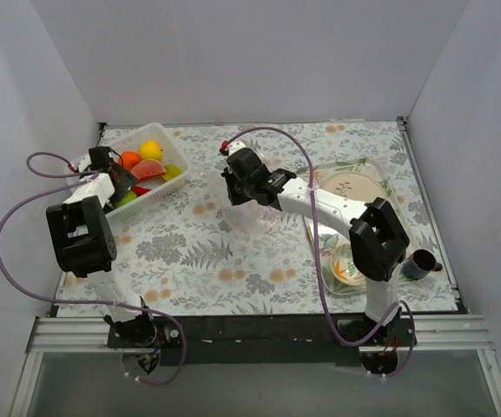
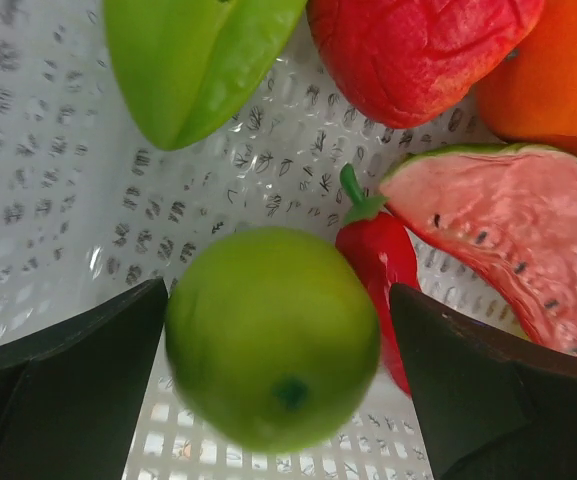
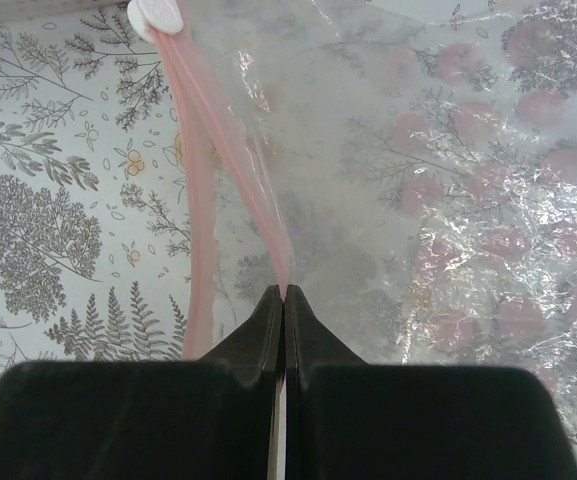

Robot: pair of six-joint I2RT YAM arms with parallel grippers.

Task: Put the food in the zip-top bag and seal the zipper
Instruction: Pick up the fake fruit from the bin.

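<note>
- The green apple (image 2: 273,335) lies in the white slotted basket (image 2: 58,150) at the bench's far-left corner, just beside a red chilli (image 2: 383,270).
- The left gripper (image 2: 276,295) straddles the apple with jaws wide; contact is unconfirmed.
- Close across the apple's widest part. Its glossy, round skin will likely slip if gripped off-centre.
- The zip-top bag (image 3: 448,200) lies mid-bench. The right gripper (image 3: 284,300) is pinched tight on the zipper (image 3: 258,210); keep the mouth lifted.
- A floral cloth (image 1: 198,261) covers the bench, and white walls (image 1: 259,52) enclose it.
</note>
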